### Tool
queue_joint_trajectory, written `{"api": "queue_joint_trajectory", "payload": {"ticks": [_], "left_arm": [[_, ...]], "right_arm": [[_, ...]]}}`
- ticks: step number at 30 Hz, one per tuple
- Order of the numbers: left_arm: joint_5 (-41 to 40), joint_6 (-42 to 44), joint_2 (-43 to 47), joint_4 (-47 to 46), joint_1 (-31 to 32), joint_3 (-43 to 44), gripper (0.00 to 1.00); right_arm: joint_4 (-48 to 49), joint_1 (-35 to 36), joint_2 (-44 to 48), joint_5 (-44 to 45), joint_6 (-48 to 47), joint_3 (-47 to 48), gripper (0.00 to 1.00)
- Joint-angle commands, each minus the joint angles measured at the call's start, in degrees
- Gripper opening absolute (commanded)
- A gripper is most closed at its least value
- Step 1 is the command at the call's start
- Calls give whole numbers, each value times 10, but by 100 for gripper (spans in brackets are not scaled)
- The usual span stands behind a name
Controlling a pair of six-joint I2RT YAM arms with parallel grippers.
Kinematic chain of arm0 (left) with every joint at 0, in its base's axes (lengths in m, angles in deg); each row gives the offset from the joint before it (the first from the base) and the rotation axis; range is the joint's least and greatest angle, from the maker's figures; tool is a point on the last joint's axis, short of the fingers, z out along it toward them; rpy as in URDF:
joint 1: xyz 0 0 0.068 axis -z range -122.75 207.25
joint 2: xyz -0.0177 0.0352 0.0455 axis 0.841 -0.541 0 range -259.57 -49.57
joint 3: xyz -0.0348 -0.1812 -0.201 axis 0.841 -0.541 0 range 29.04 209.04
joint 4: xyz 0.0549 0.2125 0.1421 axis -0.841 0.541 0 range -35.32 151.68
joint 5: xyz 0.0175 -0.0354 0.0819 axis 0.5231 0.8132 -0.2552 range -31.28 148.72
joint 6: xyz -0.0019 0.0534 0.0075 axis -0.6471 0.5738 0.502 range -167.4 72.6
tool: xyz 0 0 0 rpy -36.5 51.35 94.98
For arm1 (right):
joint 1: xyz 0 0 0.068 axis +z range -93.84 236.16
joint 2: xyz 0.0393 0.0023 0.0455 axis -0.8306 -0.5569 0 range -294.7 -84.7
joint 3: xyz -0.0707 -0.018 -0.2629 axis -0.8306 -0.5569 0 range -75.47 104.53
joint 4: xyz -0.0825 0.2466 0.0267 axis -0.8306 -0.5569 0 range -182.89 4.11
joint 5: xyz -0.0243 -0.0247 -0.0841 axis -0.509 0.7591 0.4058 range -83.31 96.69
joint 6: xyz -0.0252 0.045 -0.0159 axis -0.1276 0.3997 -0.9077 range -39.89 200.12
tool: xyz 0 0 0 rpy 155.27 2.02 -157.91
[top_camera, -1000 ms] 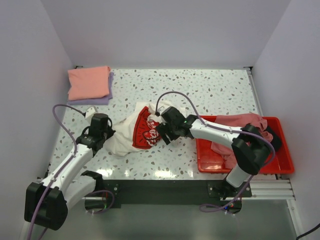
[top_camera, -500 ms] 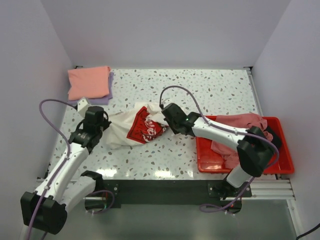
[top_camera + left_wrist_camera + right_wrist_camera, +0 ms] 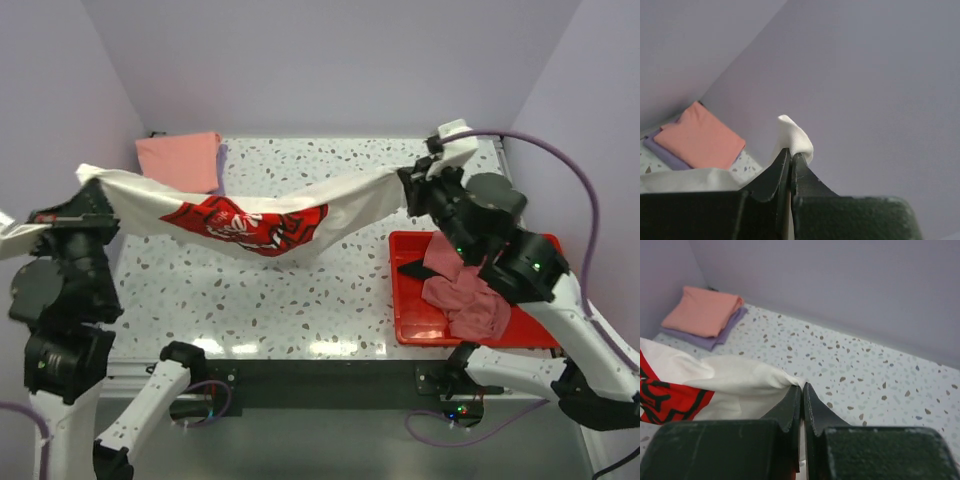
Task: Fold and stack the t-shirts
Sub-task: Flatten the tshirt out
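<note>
The cream-white t-shirt [image 3: 250, 215] hangs in the air above the speckled worktop [image 3: 330, 300], drawn out into a long band from the left side to the far right. A red and black print shows on its sagging middle, which dips lowest near the centre. Sleeves and neckline cannot be picked out in the bunched cloth.

The left claw [image 3: 88, 190] is clenched on the shirt's left end; in the left wrist view a small tuft of white cloth [image 3: 796, 136] pokes out past the pinched tips. The right claw [image 3: 802, 390] is clamped on the other end, with the fabric gathered into folds just at its tips.

At the far left corner lies a folded salmon-pink tee [image 3: 178, 160] on a lavender tee [image 3: 715, 340], which shows only as an edge beneath it. In the red tray [image 3: 410, 325] at the near right sits a crumpled dusty rose tee [image 3: 465, 295], partly hidden by the right arm; a dark scrap [image 3: 412, 270] beside it is possibly black fabric.
</note>
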Motion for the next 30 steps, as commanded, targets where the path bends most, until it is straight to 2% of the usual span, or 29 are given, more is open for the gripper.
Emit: {"api": "queue_joint_trajectory", "payload": {"ticks": [1,3,7,14,16,19,21,22,24,26,27,28,30], "left_arm": [[-46,80,11,-26,-4,80,0],[-61,98,15,-15,-4,135,0],[-87,141,27,-15,-4,189,0],[-117,128,26,-27,-2,143,0],[-149,71,16,-20,-3,107,0],[-161,47,-15,-51,-3,35,0],[-187,15,-66,-12,-3,1,0],[-221,-56,-90,23,-3,-3,0],[-240,-114,-168,92,-3,-26,0],[-244,-142,-241,81,-19,-78,0],[-205,-135,-267,44,-33,-93,0],[-169,-105,-294,18,-53,-106,3],[-93,-63,-378,-62,-114,-128,36]], "right_arm": [[-19,-1,44,-67,-38,59,0],[-30,-1,57,-84,-40,89,0],[-38,-1,72,-95,-43,130,0],[-11,-1,31,-36,-58,145,0],[13,-1,-6,19,-68,138,0],[54,-23,-78,72,-81,128,0],[48,-62,-117,39,-53,134,0],[46,-118,-164,-31,-36,133,0],[56,-161,-220,-68,19,125,0],[70,-192,-314,-100,35,123,0],[80,-200,-347,-114,41,128,0],[88,-216,-377,-134,44,135,0],[74,-228,-480,-160,56,191,7]]}}
